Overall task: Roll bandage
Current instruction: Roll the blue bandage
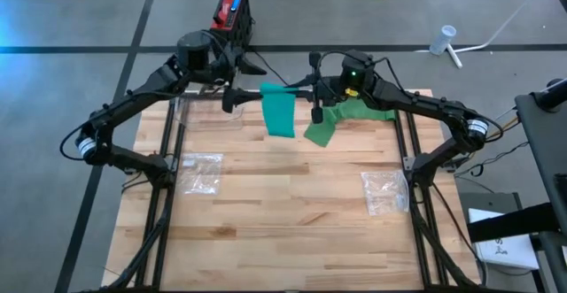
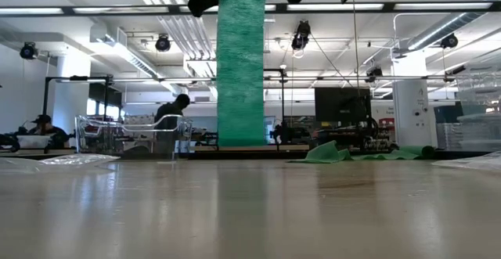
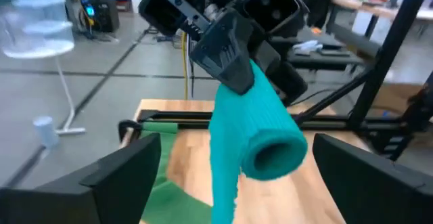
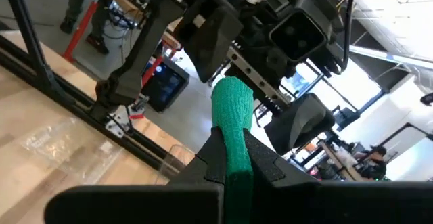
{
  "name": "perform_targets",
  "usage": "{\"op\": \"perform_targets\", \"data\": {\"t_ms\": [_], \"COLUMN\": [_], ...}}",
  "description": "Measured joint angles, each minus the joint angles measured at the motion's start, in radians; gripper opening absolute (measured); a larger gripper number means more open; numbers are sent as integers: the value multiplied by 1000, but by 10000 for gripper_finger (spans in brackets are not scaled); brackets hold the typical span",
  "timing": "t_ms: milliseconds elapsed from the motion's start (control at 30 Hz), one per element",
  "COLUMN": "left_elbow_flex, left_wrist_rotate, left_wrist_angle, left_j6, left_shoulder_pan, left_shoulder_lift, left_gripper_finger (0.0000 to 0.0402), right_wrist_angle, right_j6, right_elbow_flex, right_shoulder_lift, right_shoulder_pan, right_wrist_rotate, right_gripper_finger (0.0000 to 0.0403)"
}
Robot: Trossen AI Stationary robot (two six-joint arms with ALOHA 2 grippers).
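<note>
The right gripper clamps one end of the rolled teal-green fabric bandage, held above the wooden slatted table, its tail hanging down. The left gripper stands wide open around the roll's other end.

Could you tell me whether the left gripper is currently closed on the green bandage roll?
No: in the left wrist view the left gripper stands open, its fingers wide apart on either side of the bandage roll.

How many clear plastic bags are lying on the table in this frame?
2. One plastic bag lies on the table's left side near the left arm's base frame; the other plastic bag lies on the right side by the right arm's frame. The arms may hide others.
</note>
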Motion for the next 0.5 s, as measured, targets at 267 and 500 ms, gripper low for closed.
{"op": "perform_targets", "data": {"t_ms": [267, 500], "left_elbow_flex": [2, -5], "left_wrist_rotate": [66, 50], "left_wrist_angle": [27, 116], "left_j6": [-12, -28], "left_shoulder_pan": [0, -19], "left_shoulder_lift": [15, 14], "left_gripper_finger": [365, 348], "right_wrist_angle": [-21, -30], "right_j6": [-23, -56], "right_elbow_flex": [0, 0], "right_shoulder_lift": [2, 3], "right_shoulder_pan": [0, 0], "right_wrist_rotate": [1, 70], "right_gripper_finger": [9, 9]}}
